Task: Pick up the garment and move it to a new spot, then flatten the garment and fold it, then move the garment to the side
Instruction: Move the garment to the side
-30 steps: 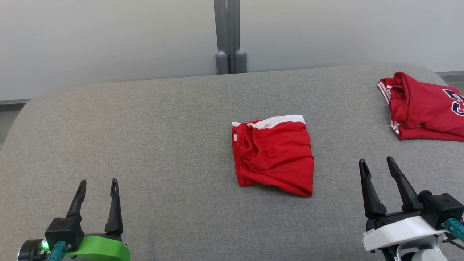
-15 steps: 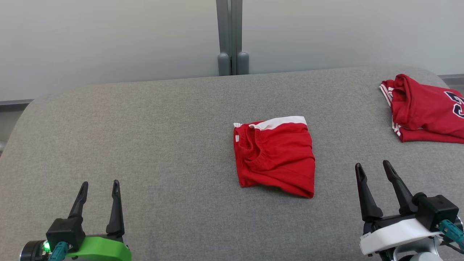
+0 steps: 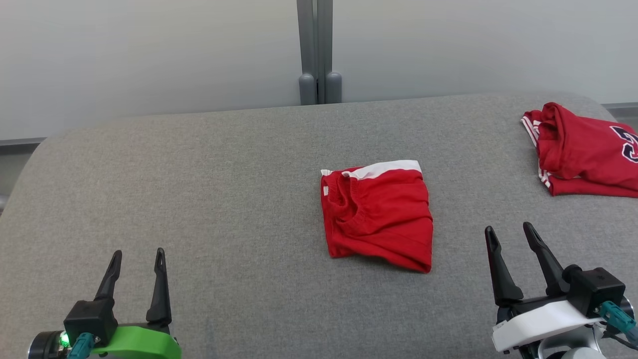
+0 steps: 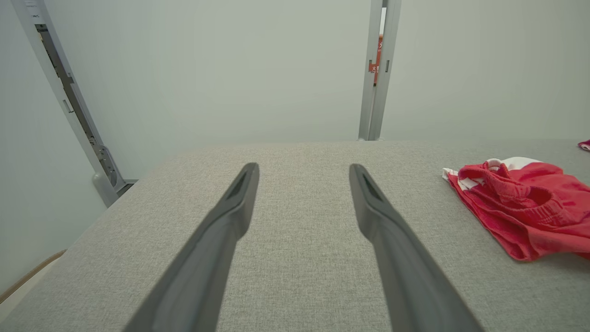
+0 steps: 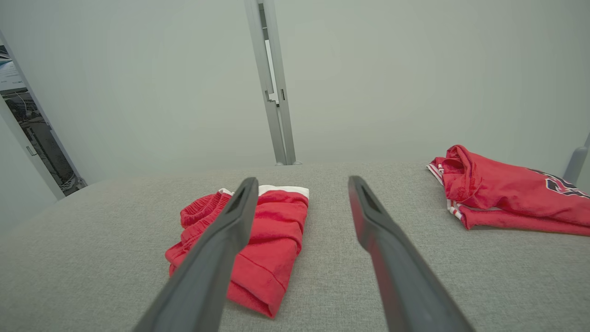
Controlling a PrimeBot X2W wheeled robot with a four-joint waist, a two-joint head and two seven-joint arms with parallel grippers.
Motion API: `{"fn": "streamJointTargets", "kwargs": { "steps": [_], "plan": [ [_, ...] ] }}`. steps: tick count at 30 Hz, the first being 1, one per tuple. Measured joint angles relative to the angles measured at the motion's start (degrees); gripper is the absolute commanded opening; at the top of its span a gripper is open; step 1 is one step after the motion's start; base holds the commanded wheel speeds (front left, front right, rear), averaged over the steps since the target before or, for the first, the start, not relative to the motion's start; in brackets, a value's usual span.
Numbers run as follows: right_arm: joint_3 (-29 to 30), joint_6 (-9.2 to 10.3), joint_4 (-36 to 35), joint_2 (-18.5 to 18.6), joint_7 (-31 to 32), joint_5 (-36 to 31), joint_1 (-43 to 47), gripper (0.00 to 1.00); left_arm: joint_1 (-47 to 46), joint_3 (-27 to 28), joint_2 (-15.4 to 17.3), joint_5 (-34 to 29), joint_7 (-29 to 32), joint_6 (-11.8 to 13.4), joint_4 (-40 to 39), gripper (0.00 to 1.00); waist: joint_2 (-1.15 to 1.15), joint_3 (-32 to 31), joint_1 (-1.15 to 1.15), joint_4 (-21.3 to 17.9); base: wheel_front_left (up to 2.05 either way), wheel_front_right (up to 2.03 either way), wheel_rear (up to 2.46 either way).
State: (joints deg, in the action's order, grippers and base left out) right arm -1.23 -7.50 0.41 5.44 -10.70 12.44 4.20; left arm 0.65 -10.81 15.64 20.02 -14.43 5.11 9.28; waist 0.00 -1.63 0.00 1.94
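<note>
Left fingers [image 3: 159, 286] and right fingers [image 3: 499, 271] spread, empty, at the worktop's [image 3: 199, 174] near edge. I see folded red shorts [image 3: 379, 219] mid-worktop, a red jersey [image 3: 583, 149] at its far-right corner

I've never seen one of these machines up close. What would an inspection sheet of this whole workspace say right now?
Surface: grey fabric-covered table, flat, with rounded far corners.
Job's things: red shorts with a white band, folded, lying mid-table.
Clutter: red jersey, bundled at the table's far right.
End effectors: left end effector and right end effector are both open and empty, near the front edge, apart from the shorts.
Cables: a teal plug at the left wrist and a second one at the right wrist.
Surroundings: pale wall and a grey post behind the table.
</note>
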Motion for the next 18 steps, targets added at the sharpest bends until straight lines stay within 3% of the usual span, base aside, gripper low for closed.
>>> {"fn": "streamJointTargets", "kwargs": {
  "steps": [18],
  "plan": [
    [0.0, 0.00, 0.1, -0.1, 0.5, -0.4, 0.0, 1.00, 0.0, -0.4, 0.5, 0.4, 0.0, 0.5, -0.4, 1.00, 0.00, -0.2, 0.00, 0.1, 0.00, 0.00, 0.00]
  ]
}}
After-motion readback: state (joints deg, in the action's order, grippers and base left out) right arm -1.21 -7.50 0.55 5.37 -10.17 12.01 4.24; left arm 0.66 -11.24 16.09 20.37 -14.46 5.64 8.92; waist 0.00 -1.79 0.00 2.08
